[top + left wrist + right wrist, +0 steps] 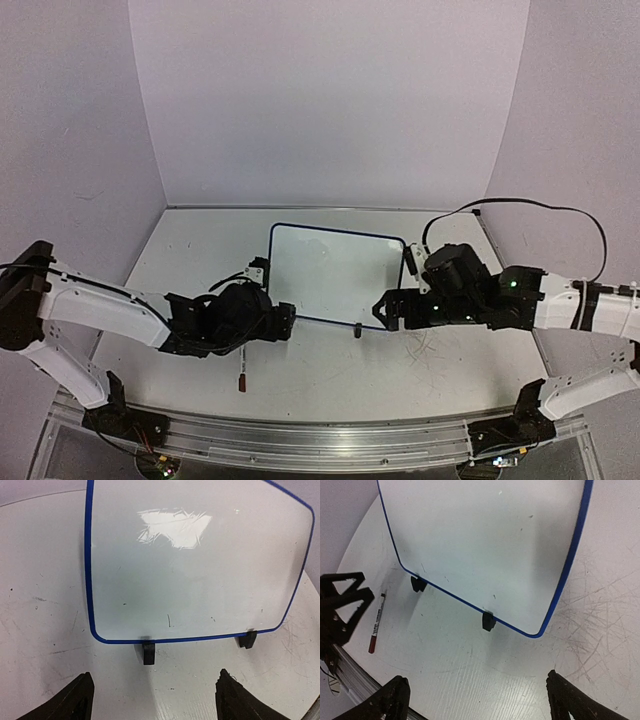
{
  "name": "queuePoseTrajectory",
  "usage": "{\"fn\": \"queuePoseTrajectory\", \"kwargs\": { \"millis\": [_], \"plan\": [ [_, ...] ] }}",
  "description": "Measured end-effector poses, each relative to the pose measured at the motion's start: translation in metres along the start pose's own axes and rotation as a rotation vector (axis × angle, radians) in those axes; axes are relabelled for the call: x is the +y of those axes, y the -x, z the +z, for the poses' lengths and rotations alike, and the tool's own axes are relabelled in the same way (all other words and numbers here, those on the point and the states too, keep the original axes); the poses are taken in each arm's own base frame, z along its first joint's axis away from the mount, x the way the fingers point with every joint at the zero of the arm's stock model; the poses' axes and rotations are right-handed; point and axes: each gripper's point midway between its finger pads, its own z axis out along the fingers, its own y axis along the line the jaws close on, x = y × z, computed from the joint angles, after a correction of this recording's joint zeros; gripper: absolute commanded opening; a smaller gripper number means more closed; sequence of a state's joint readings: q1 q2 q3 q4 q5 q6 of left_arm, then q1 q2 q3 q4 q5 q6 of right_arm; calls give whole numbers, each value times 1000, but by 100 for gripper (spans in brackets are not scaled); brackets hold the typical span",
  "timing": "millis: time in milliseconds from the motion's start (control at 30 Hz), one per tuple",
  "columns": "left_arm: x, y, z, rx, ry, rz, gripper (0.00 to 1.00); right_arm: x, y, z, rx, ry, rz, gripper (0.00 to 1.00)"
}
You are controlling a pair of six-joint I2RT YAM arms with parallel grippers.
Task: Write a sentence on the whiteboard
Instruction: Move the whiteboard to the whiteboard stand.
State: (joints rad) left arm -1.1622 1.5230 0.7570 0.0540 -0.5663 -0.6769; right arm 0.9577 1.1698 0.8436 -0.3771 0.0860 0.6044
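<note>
Blue-rimmed whiteboard [335, 275] lies flat around the middle of the tabletop [200, 250], a bit toward the far edge. Its 2 black feet [148, 652] point at the near edge. The face just shows glare and a few tiny dark specks. Left gripper [287, 322] sits right by the board's near-left corner with its fingers spread wide, holding nothing. Right gripper [380, 310] is by the near-right corner, also spread wide and empty. A red-capped marker [243, 380] lies loose closer to the near edge, under the left arm.
</note>
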Motion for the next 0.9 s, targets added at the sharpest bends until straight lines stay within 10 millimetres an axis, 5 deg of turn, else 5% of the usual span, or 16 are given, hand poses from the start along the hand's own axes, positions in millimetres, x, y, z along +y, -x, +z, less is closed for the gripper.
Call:
{"fn": "queuePoseTrajectory", "kwargs": {
  "millis": [267, 500, 700, 900],
  "plan": [
    [3, 51, -46, -122, -94, -38, 90, 9, -49, 53, 138, -60, 24, 77],
    [24, 78, -53, -177, -65, -87, 90, -3, -68, 108, 170, -184, 78, 72],
    [35, 74, -53, -172, -53, -89, 90, 4, -61, 140, 132, -210, 92, 53],
    [42, 63, -54, -153, -44, -80, 90, -5, -62, 153, 101, -258, 95, 46]
  ]
}}
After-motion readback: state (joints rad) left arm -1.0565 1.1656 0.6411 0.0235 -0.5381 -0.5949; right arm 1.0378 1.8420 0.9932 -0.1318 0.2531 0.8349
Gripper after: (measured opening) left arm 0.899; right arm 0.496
